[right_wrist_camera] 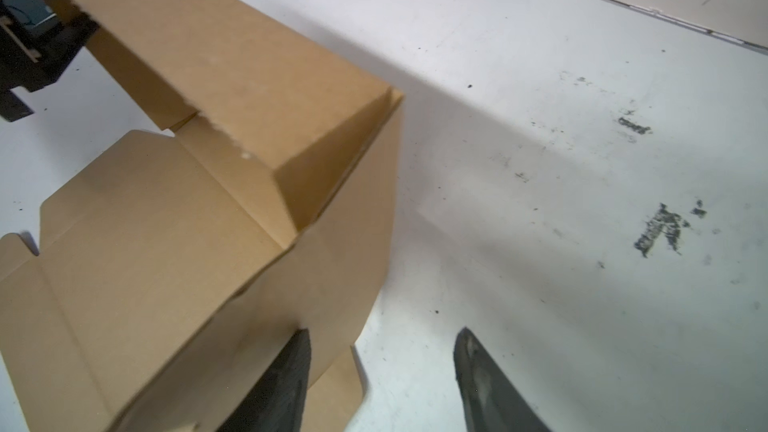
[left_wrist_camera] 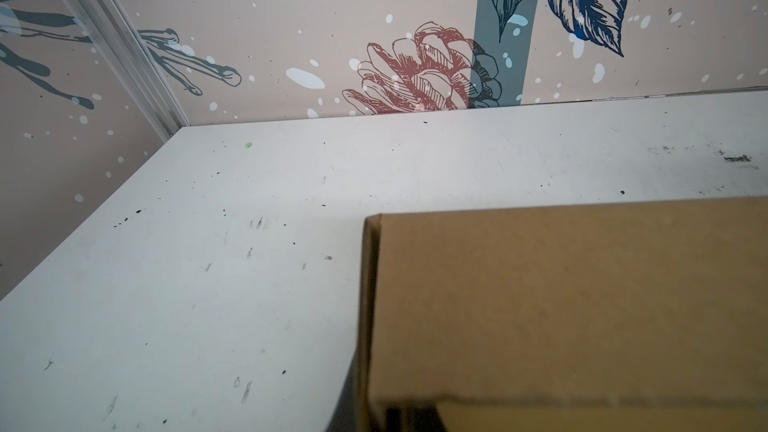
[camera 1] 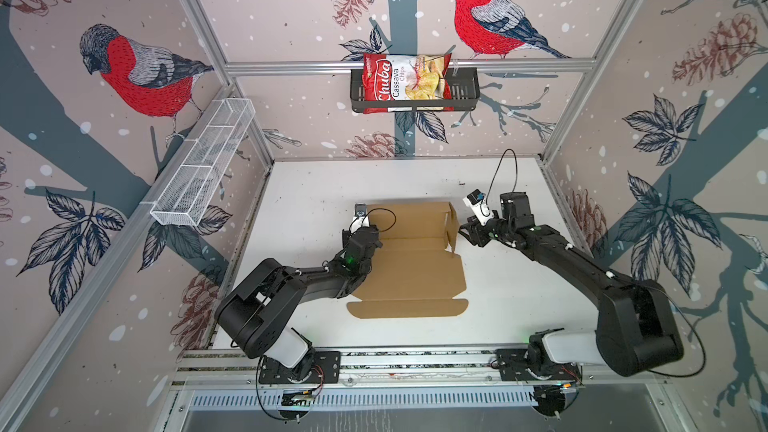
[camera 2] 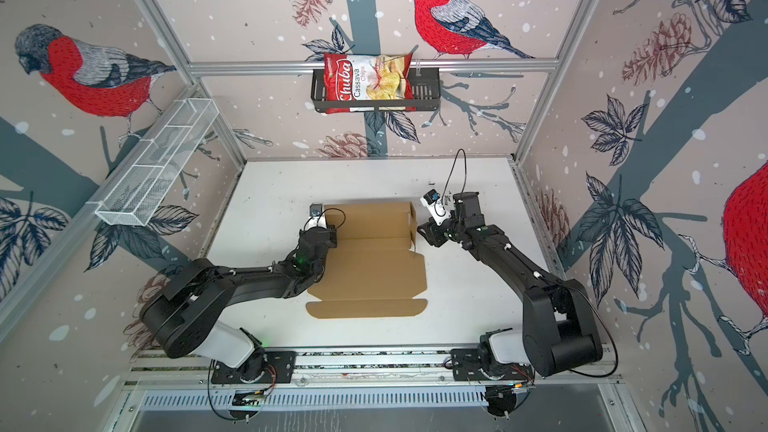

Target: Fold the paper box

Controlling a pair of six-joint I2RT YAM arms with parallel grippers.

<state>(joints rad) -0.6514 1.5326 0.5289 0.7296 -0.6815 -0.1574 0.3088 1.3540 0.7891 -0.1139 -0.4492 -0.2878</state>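
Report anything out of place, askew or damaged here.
Nothing is spilled. The chips bag lies sideways in the black wall basket, poking above its rim. Dark scuffs mark the white table.

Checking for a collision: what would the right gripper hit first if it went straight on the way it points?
Probably the raised side flap of the paper box, just ahead of the right gripper; depth is unclear.

Right gripper [right_wrist_camera: 384,334] spread beside paper box [right_wrist_camera: 166,222] flap.
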